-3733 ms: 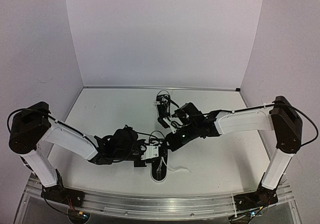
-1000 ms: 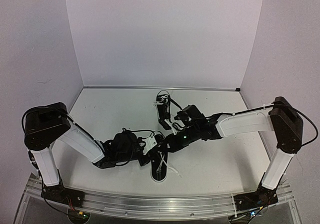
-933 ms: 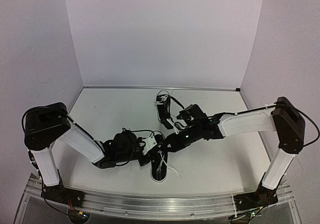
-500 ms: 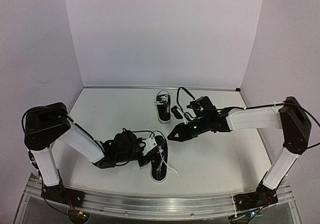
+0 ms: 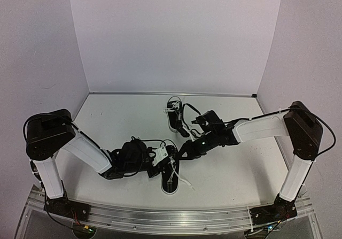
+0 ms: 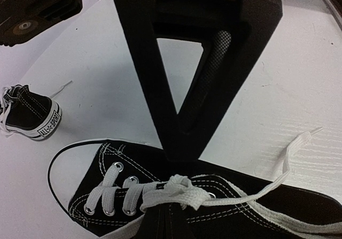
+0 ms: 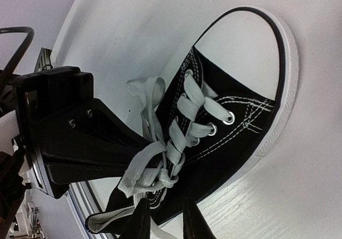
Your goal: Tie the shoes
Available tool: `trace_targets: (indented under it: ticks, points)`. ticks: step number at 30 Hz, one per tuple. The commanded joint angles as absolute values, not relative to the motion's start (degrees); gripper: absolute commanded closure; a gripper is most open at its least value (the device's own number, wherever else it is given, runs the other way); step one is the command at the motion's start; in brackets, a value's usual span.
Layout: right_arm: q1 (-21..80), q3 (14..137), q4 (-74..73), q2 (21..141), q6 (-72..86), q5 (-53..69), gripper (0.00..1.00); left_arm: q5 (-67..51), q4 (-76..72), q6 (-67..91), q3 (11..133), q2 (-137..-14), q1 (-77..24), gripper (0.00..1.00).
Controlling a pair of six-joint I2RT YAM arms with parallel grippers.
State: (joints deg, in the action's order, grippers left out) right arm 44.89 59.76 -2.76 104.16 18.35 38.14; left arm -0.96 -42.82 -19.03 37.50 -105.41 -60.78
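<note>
The near shoe (image 5: 171,180), a black sneaker with white laces, lies toe away from me between both arms; it also shows in the left wrist view (image 6: 123,161) and the right wrist view (image 7: 235,137). My left gripper (image 5: 166,156) is shut, its tips (image 6: 181,154) at the lace knot (image 6: 179,190), and a loop of lace (image 7: 140,164) comes off them. My right gripper (image 5: 183,152) is open, jaws slightly apart (image 7: 166,224), just right of the knot beside the shoe's collar. The far shoe (image 5: 173,116) stands at the back, with nothing holding it.
A loose lace end (image 6: 291,153) trails over the white table to the near shoe's right (image 5: 188,183). Part of the right arm (image 6: 37,14) hangs above the far shoe (image 6: 29,116). White walls close in the table at the back and sides.
My right gripper pulled back up and to the right, away from the near shoe, then came back down to its knot. My left gripper stayed at the knot.
</note>
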Motion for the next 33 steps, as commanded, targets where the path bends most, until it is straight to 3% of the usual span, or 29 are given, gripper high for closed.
trace_targets:
  ticks: [1, 33]
  points:
    - [45.79, 62.44, -0.89, 106.22, 18.75, 39.64, 0.82, -1.89, -41.28, -19.95, 39.5, -105.41, -60.47, 1.0]
    - [46.93, 64.16, 2.15, 108.7, 20.29, 41.7, 0.79, -4.37, -47.12, -20.34, 37.43, -105.51, -60.47, 1.0]
